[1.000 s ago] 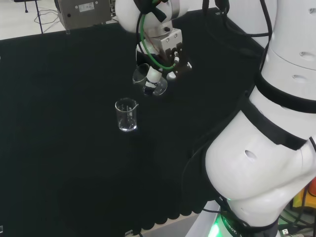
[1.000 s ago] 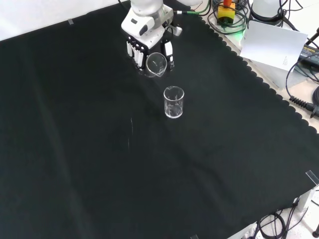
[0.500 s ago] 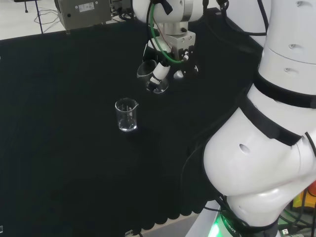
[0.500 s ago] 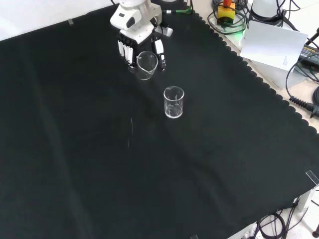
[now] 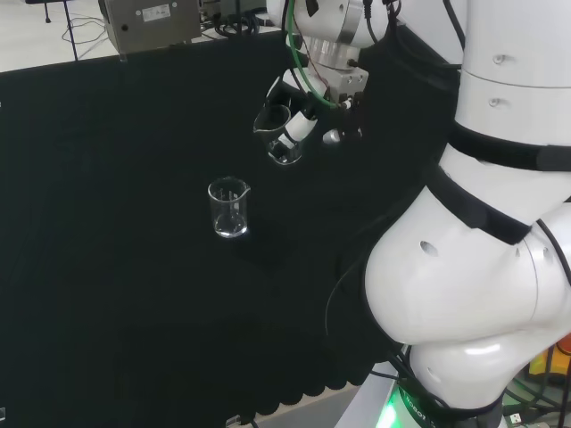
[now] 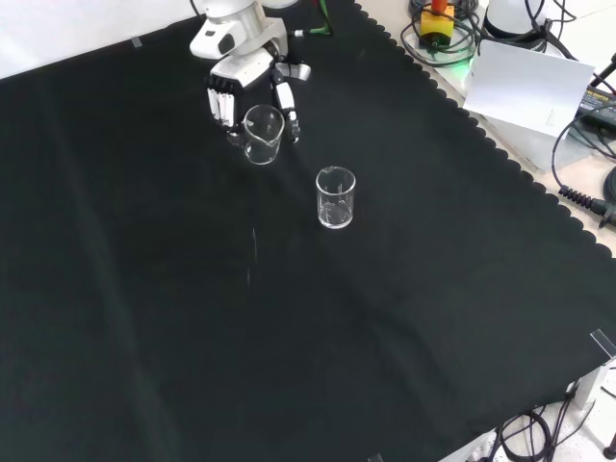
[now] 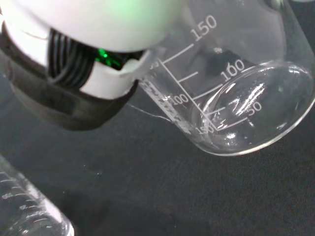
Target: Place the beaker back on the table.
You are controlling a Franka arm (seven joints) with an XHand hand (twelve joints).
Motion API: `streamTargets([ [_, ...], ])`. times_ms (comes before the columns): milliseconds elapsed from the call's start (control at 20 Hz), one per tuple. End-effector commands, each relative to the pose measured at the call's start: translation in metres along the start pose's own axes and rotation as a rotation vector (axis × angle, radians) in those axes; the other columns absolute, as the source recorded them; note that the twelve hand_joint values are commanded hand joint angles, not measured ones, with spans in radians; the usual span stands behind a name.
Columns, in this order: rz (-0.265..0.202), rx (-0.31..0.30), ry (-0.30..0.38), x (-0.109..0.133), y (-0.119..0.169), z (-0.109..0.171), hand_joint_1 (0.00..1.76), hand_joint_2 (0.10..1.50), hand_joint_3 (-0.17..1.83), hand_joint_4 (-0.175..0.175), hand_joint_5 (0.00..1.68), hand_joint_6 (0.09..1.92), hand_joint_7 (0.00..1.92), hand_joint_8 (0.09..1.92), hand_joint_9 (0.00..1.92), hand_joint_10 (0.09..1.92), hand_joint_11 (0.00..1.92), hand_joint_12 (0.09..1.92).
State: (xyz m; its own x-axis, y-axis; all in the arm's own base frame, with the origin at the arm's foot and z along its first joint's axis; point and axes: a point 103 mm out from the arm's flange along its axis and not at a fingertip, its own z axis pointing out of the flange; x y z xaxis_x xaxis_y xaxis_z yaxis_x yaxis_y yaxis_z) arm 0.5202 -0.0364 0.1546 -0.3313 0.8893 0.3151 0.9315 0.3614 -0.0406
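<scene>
Beaker (image 6: pixel 263 134) up off the black cloth (image 6: pixel 192 318), tilted, caught in the hand (image 6: pixel 241 91) with fingers on one side and thumb on the other, curled round the glass. In the front view that's near the top, left of centre. A second beaker (image 6: pixel 335 197) stands upright on the cloth, apart from the held one, lower right of it.

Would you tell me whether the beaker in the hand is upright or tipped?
Tipped: the held beaker leans in the hand above the cloth, unlike the upright beaker.
</scene>
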Motion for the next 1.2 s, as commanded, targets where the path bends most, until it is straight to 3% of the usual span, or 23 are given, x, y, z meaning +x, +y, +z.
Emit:
streamTargets([
  [50, -0.005, 0.006, 0.095, -0.020, 0.018, 0.021, 1.29, 0.61, 0.87, -0.175, 1.12, 1.01, 1.18, 0.98, 1.54, 0.71, 1.23, 0.73],
  [550, 0.025, -0.036, 0.175, -0.039, 0.024, 0.049, 1.30, 0.65, 0.73, -0.175, 1.16, 0.86, 1.23, 0.83, 1.57, 0.61, 1.26, 0.73],
  [1200, 0.037, -0.015, 0.250, -0.057, 0.026, 0.067, 1.31, 0.68, 0.62, -0.175, 1.24, 0.69, 1.30, 0.65, 1.61, 0.39, 1.27, 0.73],
])
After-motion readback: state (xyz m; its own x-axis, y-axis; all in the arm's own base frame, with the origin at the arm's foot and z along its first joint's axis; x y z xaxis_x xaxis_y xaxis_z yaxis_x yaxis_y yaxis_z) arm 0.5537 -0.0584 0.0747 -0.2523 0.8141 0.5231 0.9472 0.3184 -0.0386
